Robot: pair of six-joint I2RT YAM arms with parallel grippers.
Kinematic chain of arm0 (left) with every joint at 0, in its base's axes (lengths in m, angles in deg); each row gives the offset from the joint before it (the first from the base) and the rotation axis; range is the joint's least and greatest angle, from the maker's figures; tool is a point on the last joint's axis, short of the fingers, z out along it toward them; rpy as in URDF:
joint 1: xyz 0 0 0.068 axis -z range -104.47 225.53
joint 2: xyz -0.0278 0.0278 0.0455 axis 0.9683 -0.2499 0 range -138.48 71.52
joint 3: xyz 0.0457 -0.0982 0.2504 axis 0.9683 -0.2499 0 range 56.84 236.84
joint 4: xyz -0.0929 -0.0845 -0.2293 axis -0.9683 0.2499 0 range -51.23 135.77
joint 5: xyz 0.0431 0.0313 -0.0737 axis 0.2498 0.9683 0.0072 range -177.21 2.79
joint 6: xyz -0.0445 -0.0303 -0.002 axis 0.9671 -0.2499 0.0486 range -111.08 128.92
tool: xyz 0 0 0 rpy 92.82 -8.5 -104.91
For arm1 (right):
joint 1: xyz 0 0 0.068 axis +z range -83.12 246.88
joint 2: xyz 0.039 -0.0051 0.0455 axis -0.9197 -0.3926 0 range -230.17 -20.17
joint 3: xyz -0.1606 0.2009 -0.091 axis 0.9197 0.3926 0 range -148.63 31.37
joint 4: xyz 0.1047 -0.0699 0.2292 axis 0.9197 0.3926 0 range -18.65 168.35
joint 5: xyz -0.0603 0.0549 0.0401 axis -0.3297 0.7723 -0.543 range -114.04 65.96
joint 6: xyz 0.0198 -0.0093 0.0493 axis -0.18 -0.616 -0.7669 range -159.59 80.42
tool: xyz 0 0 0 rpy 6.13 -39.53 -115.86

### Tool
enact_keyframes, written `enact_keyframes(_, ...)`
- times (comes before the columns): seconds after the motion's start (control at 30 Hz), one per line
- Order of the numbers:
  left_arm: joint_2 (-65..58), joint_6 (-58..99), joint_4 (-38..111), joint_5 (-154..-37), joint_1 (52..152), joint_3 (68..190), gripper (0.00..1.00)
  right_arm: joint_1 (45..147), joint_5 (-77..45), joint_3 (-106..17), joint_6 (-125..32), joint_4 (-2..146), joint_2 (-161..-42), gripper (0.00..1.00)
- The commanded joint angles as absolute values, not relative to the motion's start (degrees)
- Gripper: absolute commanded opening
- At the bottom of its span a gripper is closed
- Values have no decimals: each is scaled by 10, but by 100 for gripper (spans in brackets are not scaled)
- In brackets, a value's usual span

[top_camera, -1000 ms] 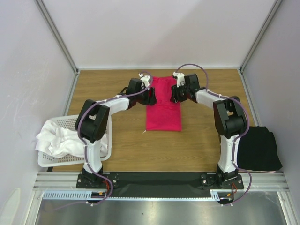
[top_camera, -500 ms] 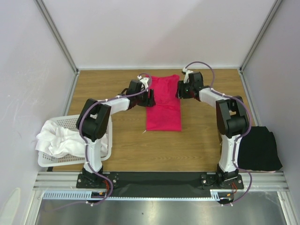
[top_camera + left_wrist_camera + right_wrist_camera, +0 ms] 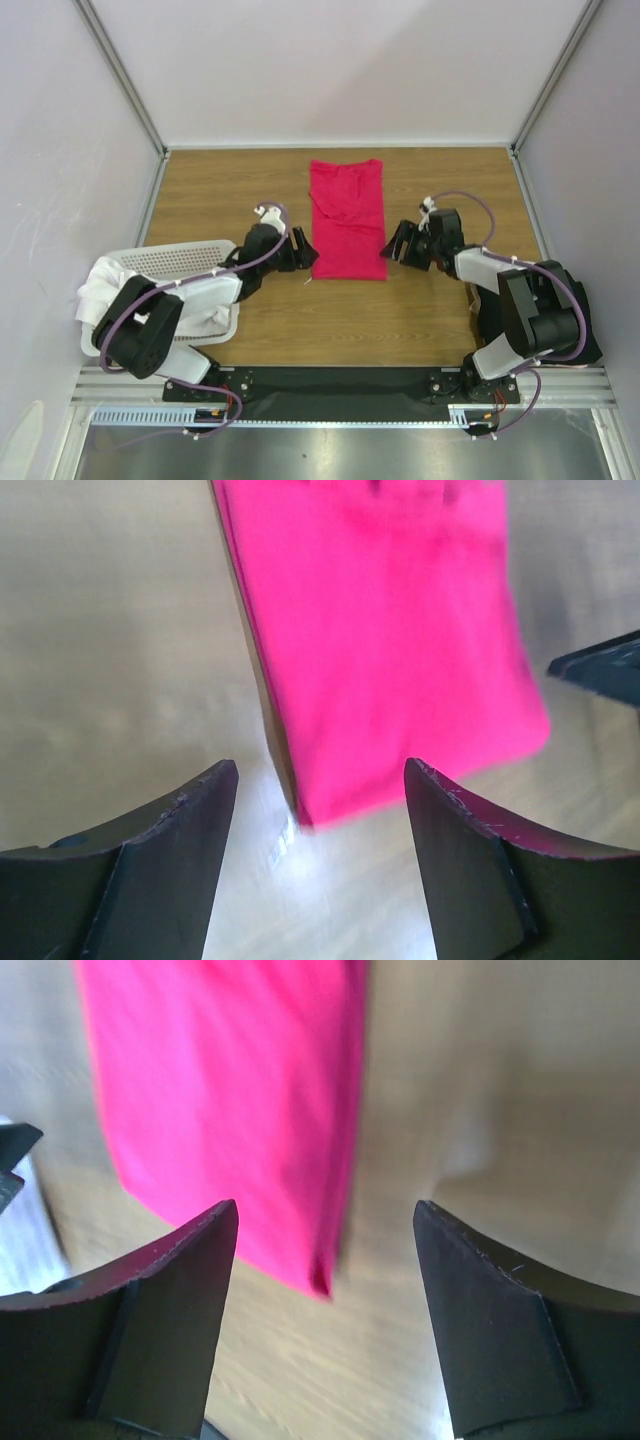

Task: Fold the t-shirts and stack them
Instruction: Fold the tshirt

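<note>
A crimson-pink t-shirt (image 3: 347, 218) lies flat on the wooden table as a long narrow folded strip, collar end at the far side. My left gripper (image 3: 300, 250) is open beside the strip's near left corner, nothing between its fingers. My right gripper (image 3: 399, 243) is open beside the near right corner, also empty. In the left wrist view the pink t-shirt (image 3: 380, 630) ends just ahead of the open left gripper (image 3: 320, 770). In the right wrist view the pink t-shirt's (image 3: 230, 1090) corner sits just ahead of the open right gripper (image 3: 325, 1210). White t-shirts (image 3: 108, 292) are heaped in the basket.
A white perforated basket (image 3: 185, 258) stands at the near left, partly under my left arm. A black fabric pile (image 3: 590, 348) lies at the near right edge, mostly hidden by my right arm. Metal frame posts and white walls enclose the table.
Both arms have drawn back from the shirt's far end to its near corners. Both grippers have opened wider. The pink shirt's far end now lies flat and uncovered.
</note>
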State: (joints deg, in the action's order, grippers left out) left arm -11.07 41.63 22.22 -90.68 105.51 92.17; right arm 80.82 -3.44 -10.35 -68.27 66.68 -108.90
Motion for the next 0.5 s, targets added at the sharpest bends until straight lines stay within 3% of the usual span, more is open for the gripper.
enact_keyframes(0.0,-92,485,159,-892,1090,884,73,824,-18,-54,-736,627,-1053,77)
enact_keyframes(0.47,-175,588,56,-868,1132,835,63,843,-22,-3,-796,560,-1086,68)
